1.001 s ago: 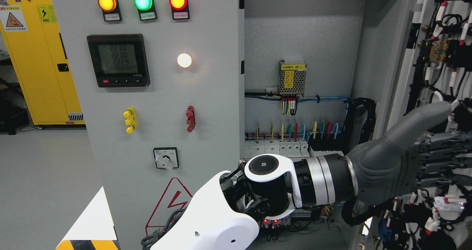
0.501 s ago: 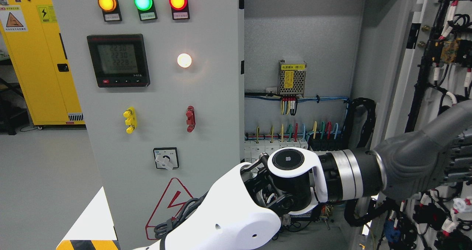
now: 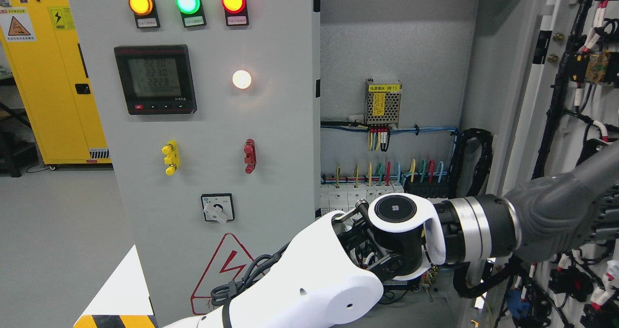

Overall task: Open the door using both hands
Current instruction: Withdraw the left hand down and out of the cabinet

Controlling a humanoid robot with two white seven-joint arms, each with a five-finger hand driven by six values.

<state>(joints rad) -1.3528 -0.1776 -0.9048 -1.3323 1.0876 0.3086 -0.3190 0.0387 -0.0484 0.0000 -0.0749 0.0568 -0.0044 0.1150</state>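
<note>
Since a second ago the left hand [image 3: 575, 212] has slid rightward with the open right door [image 3: 556, 100], swung wider; whether its fingers grip cannot be told. Beside it, the cabinet interior [image 3: 391, 76] stands exposed.

Bright, even indoor light, no hard shadows on the grey cabinet front [image 3: 271, 125]. Three indicator lamps glow at top: amber [image 3: 140, 3], green [image 3: 187, 1], red [image 3: 233, 0], each throwing a faint coloured halo on the panel. White pilot lamp [image 3: 242, 79] is blown out, with a soft glare ring. Meter display [image 3: 155, 79] is backlit, digits soft. Cabinet interior [image 3: 391, 52] is dimmer, with a shadow across its upper part and right corner. White arm shell [image 3: 314, 289] is near overexposed, focus slightly soft. Wiring at the right edge [image 3: 592, 67] is a little blurred.
</note>
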